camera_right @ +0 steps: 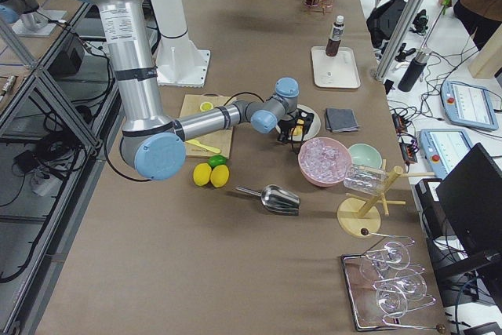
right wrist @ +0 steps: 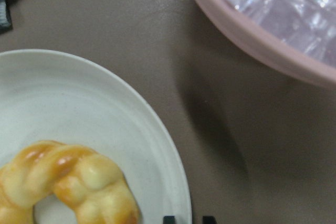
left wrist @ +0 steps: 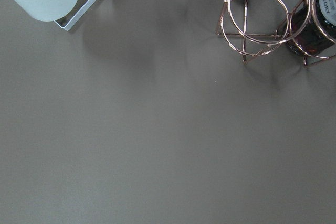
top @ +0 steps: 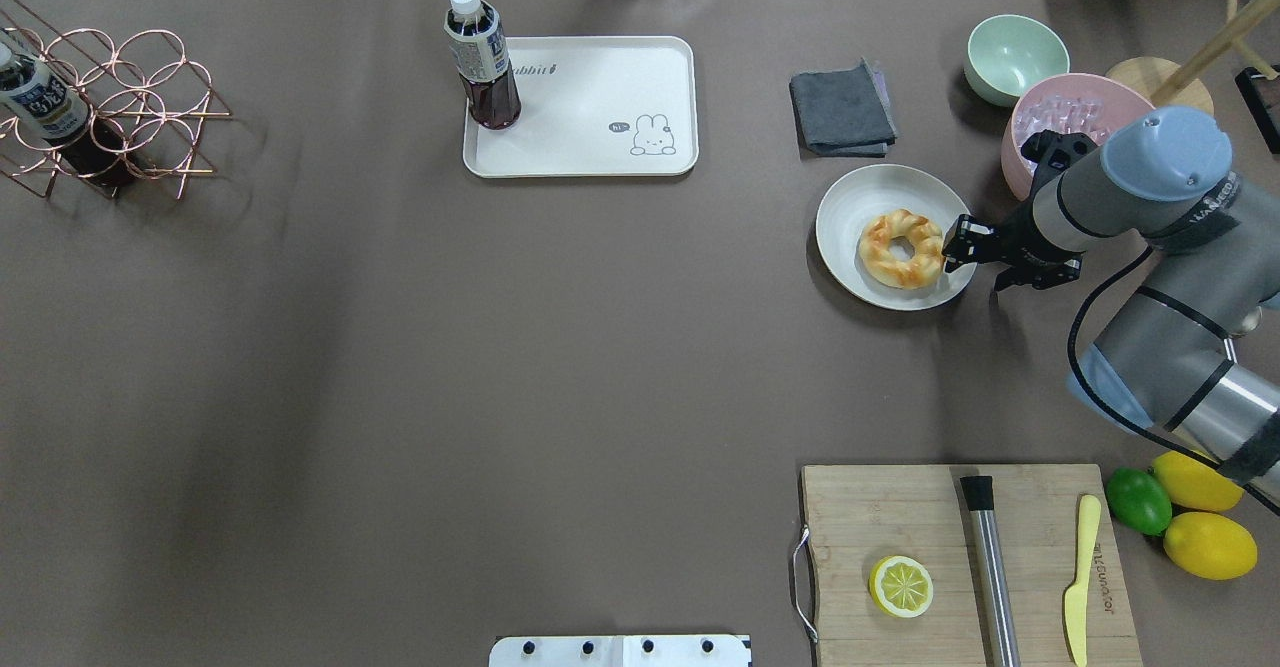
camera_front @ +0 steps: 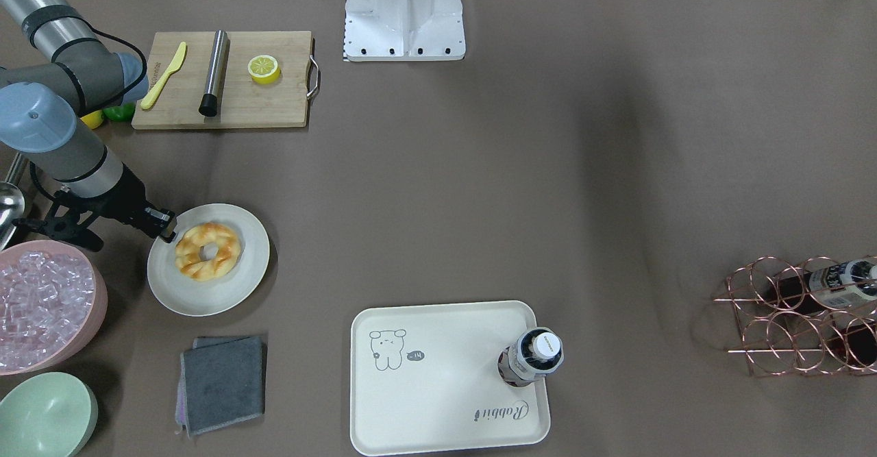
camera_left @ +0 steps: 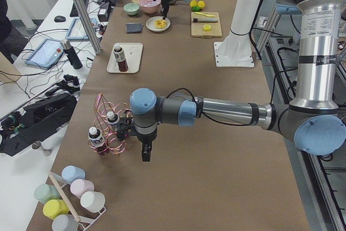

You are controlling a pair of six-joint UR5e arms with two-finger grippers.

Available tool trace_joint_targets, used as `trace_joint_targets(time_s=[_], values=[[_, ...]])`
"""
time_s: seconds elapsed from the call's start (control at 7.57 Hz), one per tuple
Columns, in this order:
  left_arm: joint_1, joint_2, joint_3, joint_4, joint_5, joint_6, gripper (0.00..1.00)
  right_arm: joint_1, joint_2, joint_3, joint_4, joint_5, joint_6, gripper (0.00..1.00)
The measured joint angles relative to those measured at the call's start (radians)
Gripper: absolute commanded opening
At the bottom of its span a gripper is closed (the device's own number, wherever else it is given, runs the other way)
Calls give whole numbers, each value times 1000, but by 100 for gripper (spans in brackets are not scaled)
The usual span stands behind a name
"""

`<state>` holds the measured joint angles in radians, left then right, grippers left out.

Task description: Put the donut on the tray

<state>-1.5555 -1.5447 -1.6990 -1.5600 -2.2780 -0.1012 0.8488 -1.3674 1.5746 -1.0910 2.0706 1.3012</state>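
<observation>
The golden-brown twisted donut [top: 900, 249] lies on a round off-white plate [top: 860, 197] at the right of the table; it also shows in the front view [camera_front: 207, 251] and the right wrist view [right wrist: 73, 182]. My right gripper [top: 955, 247] hangs low over the plate's right rim, just beside the donut and apart from it, with its jaws open and empty [right wrist: 188, 220]. The cream rabbit tray [top: 590, 117] sits at the far centre, with a dark drink bottle [top: 482, 67] standing on its left corner. My left gripper [camera_left: 146, 155] hangs over bare table by the copper rack; I cannot tell whether it is open or shut.
A pink bowl of ice [top: 1060, 117] stands right behind the right wrist, with a green bowl [top: 1015, 57] and a grey cloth [top: 842, 107] nearby. A wooden cutting board [top: 960, 547] holds a halved lemon, a steel rod and a yellow knife. A copper bottle rack [top: 110, 107] stands far left.
</observation>
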Motion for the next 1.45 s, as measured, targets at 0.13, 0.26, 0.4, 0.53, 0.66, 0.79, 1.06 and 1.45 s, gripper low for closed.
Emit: trace_joint_targets(time_s=[0.13,0.26,0.4,0.53,0.66,0.79,1.06,1.45], values=[[0,0,0,1,0,1,99,4,1,3,0,3,-8,0],[0,0,1,1,0,0,99,18,7,6,-1,16,-20,0],[0,0,1,1,0,0,99,44,18,9,-4,52,-30,0],[0,0,1,1,0,0,99,79,33,17,-11,103,-34,0],[0,0,1,1,0,0,99,106,58,22,-20,141,-30,0],[0,0,1,1,0,0,99,124,105,21,-62,162,-25,0],[-1,0,1,1,0,0,99,136,254,-15,-190,172,-18,0],[-2,2,0,-2,0,1,99,120,527,-263,-214,165,43,0]])
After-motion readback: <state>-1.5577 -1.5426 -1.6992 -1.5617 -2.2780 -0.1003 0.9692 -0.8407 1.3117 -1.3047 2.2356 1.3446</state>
